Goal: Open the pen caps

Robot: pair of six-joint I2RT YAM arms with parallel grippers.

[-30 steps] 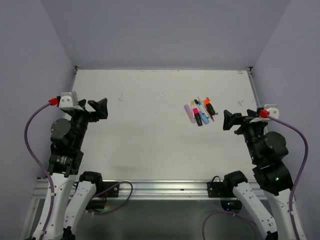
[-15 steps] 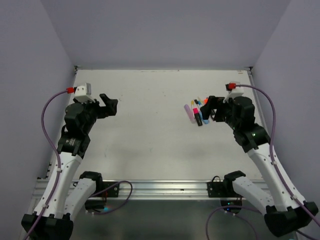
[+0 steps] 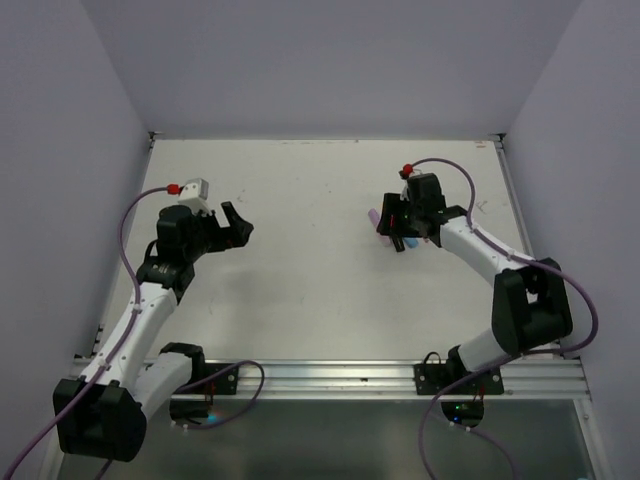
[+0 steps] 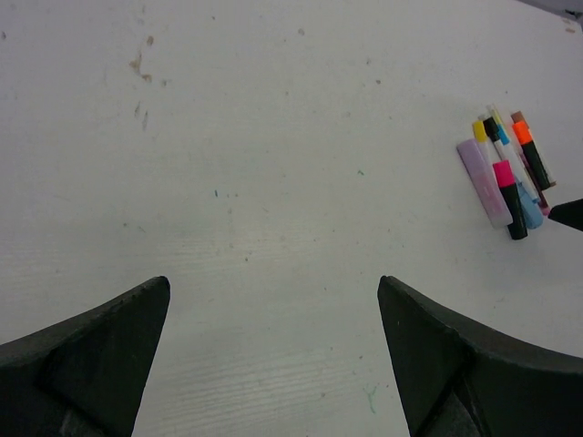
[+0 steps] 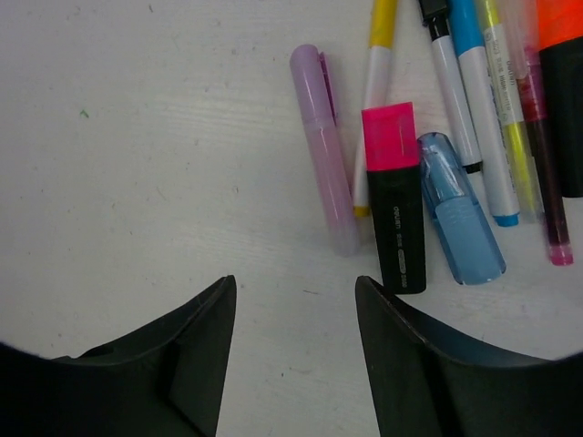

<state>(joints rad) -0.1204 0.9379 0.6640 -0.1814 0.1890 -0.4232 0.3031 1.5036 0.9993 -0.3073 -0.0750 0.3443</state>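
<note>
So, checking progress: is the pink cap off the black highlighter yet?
No, the pink cap is seated on the end of the black highlighter.

White scuffed table [image 4: 273, 137], pens and highlighters [image 4: 504, 175] (bunched side by side) at right

The pink-capped black highlighter [image 5: 397, 246] carries small white print, seemingly "deli"; nothing else is legible.

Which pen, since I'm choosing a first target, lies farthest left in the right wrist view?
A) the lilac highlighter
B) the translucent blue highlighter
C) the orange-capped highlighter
A: the lilac highlighter lies at the left end of the cluster, with the pink-capped black highlighter to its right.
</note>
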